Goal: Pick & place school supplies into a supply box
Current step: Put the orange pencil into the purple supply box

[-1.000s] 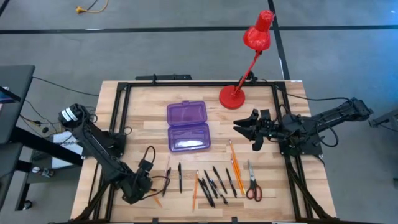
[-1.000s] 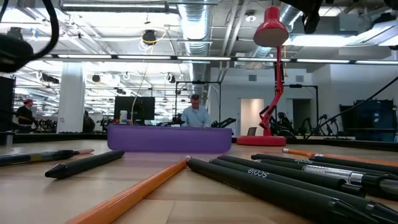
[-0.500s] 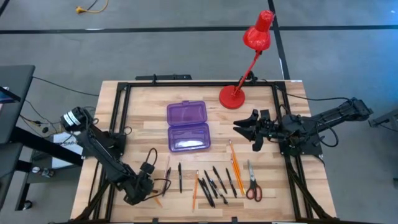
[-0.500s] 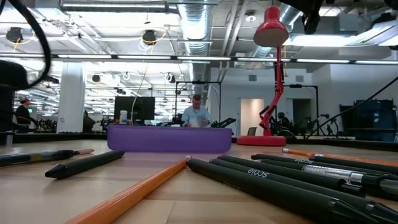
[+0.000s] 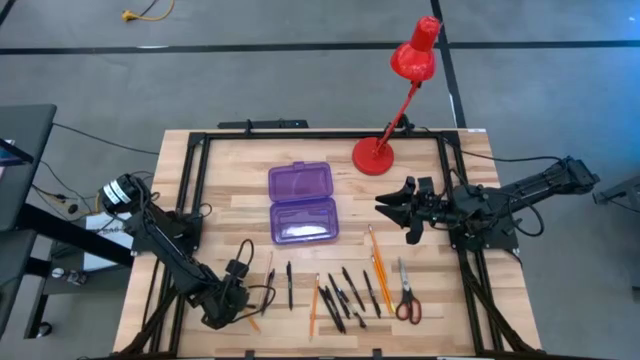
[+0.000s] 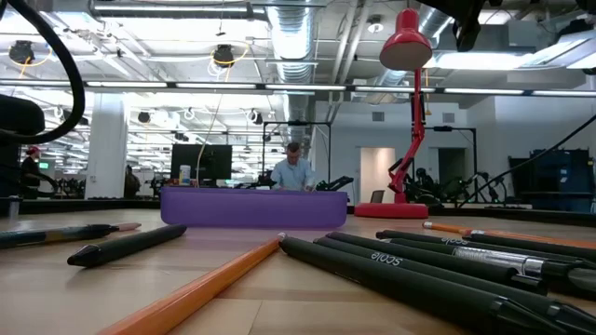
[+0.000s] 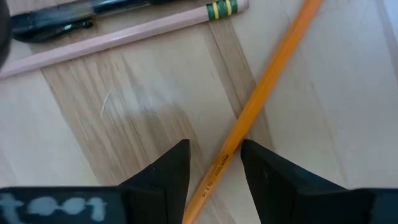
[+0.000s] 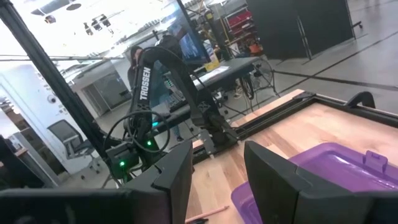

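Observation:
My left gripper [image 5: 245, 312] is open and low over the table's near left. In the left wrist view its fingers [image 7: 214, 149] stand on either side of an orange pencil [image 7: 261, 93] that lies flat on the wood. I cannot see them touching it. A pale pencil [image 7: 124, 34] and a black pen [image 7: 56, 22] lie just beyond. The purple supply box [image 5: 302, 203] sits open at the table's middle, lid toward the far edge. More black pens [image 5: 340, 292], orange pencils [image 5: 379, 260] and the red-handled scissors [image 5: 406, 298] lie along the near edge. My right gripper [image 5: 395, 207] hovers open, right of the box.
A red desk lamp [image 5: 375, 155] stands on its round base at the far side, right of the box, its head leaning beyond the table. A black frame [image 5: 200, 150] runs around the tabletop. Bare wood [image 5: 220, 215] lies left of the box.
My left arm has sunk a little toward the table over the orange pencil at the near left. The right arm and the supplies have kept still.

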### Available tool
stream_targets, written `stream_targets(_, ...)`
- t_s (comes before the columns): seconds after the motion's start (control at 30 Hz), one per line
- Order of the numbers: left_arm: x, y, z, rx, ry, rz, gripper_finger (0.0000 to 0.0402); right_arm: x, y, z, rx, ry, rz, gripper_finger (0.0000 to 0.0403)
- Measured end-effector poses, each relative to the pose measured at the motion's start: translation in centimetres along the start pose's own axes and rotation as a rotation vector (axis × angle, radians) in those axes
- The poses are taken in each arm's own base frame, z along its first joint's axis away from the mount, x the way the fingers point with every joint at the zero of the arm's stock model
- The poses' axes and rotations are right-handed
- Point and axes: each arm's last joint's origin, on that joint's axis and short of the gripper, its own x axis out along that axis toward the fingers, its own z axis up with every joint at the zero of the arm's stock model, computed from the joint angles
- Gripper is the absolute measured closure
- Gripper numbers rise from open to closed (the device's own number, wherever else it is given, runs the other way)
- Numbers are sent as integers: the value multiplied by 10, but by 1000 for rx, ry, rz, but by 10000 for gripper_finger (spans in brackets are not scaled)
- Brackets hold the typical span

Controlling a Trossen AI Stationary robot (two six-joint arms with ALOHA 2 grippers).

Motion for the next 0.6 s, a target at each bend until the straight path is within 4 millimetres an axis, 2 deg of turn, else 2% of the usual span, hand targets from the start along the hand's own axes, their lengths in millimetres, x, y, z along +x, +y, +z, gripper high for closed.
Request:
stream_targets(0.17,6,8,-4,-81,30,-40,311,0,-1,-1,-5,11,-6,262)
stream_targets(0.4,7,12,-4,-100,35,-46,387,0,-1,-2,-7,14,-8,262)
stream_targets(0.6,8,21,1,-154,62,-112,396,0,-3,-3,-17,33,-28,262)
